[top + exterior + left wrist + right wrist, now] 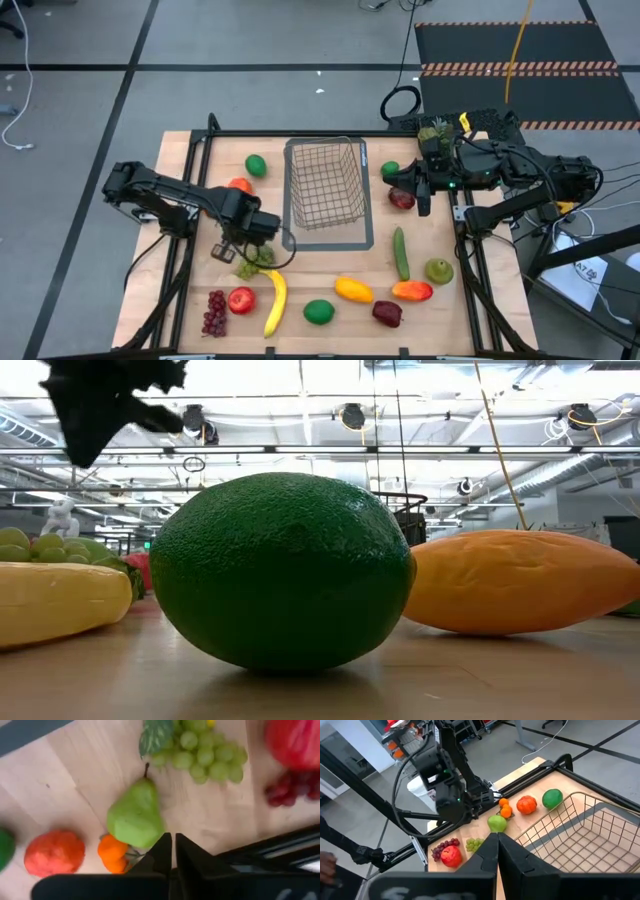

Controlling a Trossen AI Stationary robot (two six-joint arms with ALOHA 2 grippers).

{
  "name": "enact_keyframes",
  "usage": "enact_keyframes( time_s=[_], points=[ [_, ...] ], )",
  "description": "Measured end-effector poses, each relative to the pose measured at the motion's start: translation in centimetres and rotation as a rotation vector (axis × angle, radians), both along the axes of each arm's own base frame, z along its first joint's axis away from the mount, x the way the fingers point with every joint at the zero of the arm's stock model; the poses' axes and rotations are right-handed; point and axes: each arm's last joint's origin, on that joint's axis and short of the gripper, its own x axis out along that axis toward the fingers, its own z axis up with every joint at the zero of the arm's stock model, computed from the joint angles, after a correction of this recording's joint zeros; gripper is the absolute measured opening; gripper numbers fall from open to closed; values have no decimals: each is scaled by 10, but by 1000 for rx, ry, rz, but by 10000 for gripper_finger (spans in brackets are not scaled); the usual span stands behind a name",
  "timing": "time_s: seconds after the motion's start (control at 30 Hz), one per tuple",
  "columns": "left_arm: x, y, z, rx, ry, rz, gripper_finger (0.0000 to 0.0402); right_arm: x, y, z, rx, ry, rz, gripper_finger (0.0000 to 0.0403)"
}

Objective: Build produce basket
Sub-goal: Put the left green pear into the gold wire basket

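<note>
Produce is scattered over the wooden table and none of it is seen inside the basket, which stands at mid-table with bare mesh floor showing. Nearest the left gripper, whose fingers are seen almost together with only a thin slit between them and nothing held, a green pear lies just ahead of the tips, with a small orange touching it on one side and a red-orange fruit a little beyond that. Farther from those fingers, green grapes and red grapes are spread out, with open board between them and the pear. The right gripper is held closed and empty, raised near the basket's right rim, where a dark red apple and a lime lie close below it. Farther off, along the near edge of the table, a banana, a red apple, a second lime and a mango are lined up with gaps between them, and a cucumber lies in the clear strip right of the basket.
</note>
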Motion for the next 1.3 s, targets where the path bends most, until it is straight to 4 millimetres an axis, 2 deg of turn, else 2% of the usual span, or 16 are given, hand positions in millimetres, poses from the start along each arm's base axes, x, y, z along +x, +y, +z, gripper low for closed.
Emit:
enact_keyframes(
  time_s=[0.13,0.27,0.4,0.53,0.63,0.87,1.13,1.3],
  points=[
    [-14,7,-10,-32,-94,-78,86,0,1,0,79,1,13,0],
    [-17,10,-22,-49,-199,-89,174,-1,5,0,130,0,28,0],
    [-17,4,-40,-79,-244,-150,264,-1,9,0,137,-2,35,0],
    [-19,-1,-62,-51,-252,-223,307,-1,10,0,149,-8,0,0],
    [-19,1,-75,-3,-250,-226,306,-1,10,0,162,-9,-9,0],
    [-14,0,-91,-7,-350,-272,268,-1,9,0,162,-22,-36,0],
    [-27,3,-113,-3,-300,-319,229,-1,8,0,191,-30,-76,0],
    [-31,4,-120,-3,-295,-325,211,-1,8,1,204,-35,-82,0]
  ],
)
